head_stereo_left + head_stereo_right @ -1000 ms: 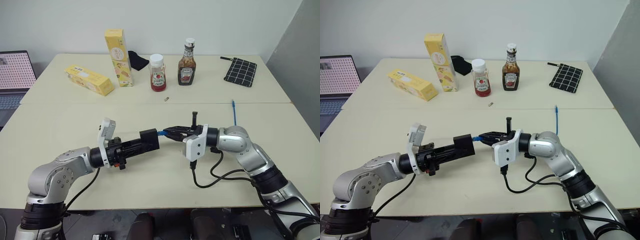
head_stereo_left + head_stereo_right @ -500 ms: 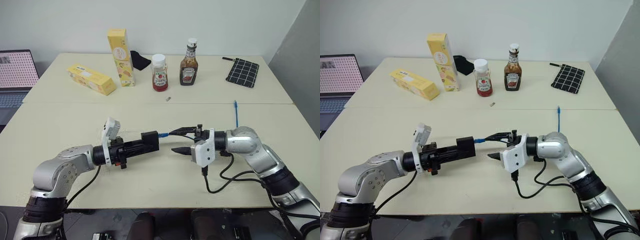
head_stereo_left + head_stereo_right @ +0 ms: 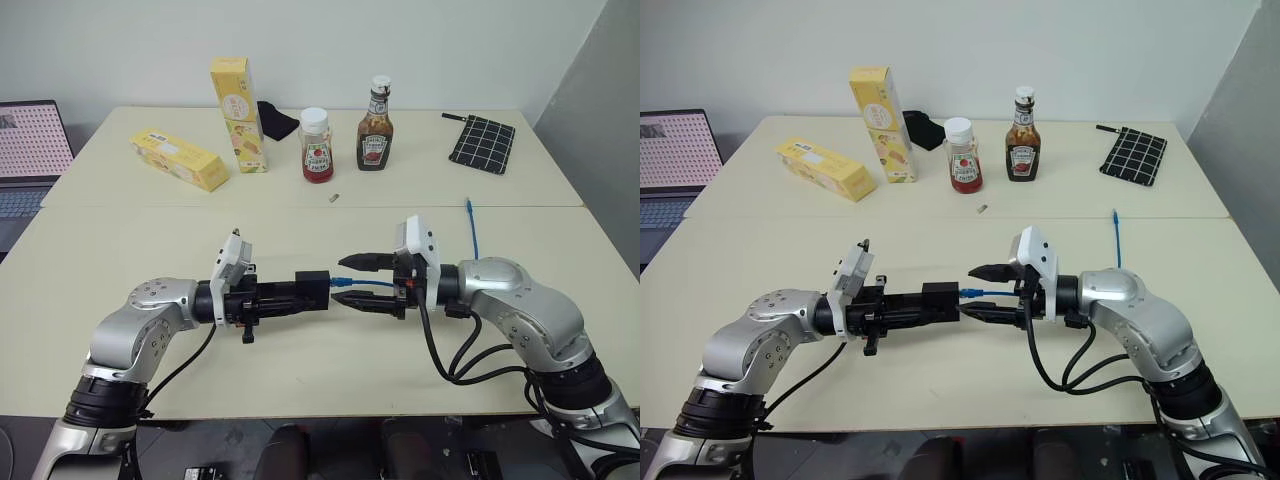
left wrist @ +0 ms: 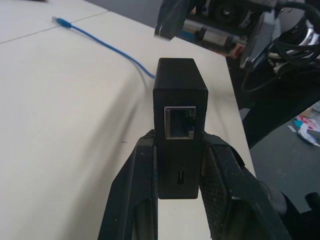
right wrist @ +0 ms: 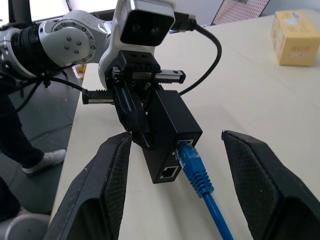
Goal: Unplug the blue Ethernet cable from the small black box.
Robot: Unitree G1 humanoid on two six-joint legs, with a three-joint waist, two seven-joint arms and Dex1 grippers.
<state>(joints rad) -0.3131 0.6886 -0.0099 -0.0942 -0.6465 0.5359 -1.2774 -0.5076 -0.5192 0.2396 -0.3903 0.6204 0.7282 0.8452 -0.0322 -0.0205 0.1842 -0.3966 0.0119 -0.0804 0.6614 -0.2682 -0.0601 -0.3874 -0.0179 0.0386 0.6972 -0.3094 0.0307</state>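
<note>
Still plugged: blue Ethernet cable (image 5: 196, 167) in small black box (image 5: 170, 127), clamped by left tool (image 4: 177, 150); right tool (image 5: 177, 180) agape round plug, pull pending

Pretty plain room: a white wall (image 3: 420, 40) runs behind everything, with a grey panel or wall (image 3: 600, 110) angling in on the right side. The furniture is two cream tabletops pushed together, the far tabletop (image 3: 120, 170) and the near tabletop (image 3: 120, 250) meeting along a straight seam (image 3: 250, 208). An open laptop (image 3: 25, 150) sits off at the left edge. Lighting is soft and even, with only faint shadows.
</note>
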